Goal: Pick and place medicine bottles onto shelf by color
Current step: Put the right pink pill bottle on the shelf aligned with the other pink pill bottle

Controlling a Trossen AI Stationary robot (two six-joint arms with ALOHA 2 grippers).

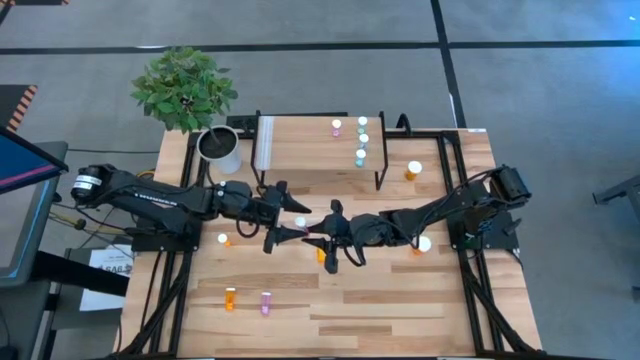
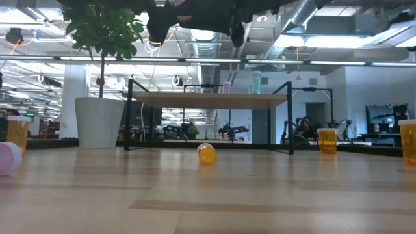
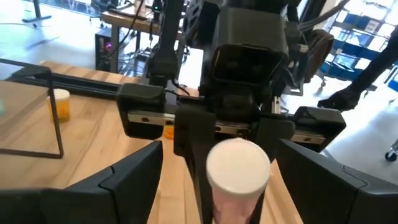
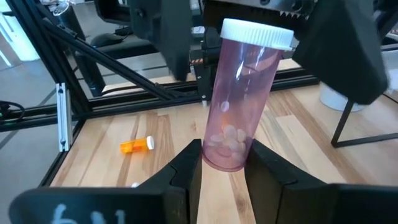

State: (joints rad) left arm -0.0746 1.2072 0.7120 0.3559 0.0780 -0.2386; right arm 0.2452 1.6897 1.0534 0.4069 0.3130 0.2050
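1. The right tool (image 4: 219,167) is clamped on the lower end of a pink bottle (image 4: 241,99), whose white cap points toward the left arm; a few pills lie at the bottle's gripped end.
2. The left tool (image 3: 214,171) faces it above the middle of the desk (image 1: 400,320), fingers spread wide, one on either side of the pink bottle's white cap (the fingers are not touching the cap in the left wrist view).
3. In the high view the two tools meet just in front of the shelf (image 1: 300,145), with the pink bottle between them, off the desk.
4. The shelf stands at the far side of the desk, beside a white plant pot (image 1: 220,150). On its right part stand a pink bottle near the far edge (image 1: 336,127) and three teal bottles (image 1: 361,140) in a row.
5. An orange bottle (image 1: 413,171) stands on the desk just right of the shelf.
6. A small orange bottle (image 2: 206,153) lies on its side on the desk beneath the tools.
7. Near the front left of the desk, an orange bottle (image 1: 231,298) and another pink one (image 1: 265,302) are side by side, close together.
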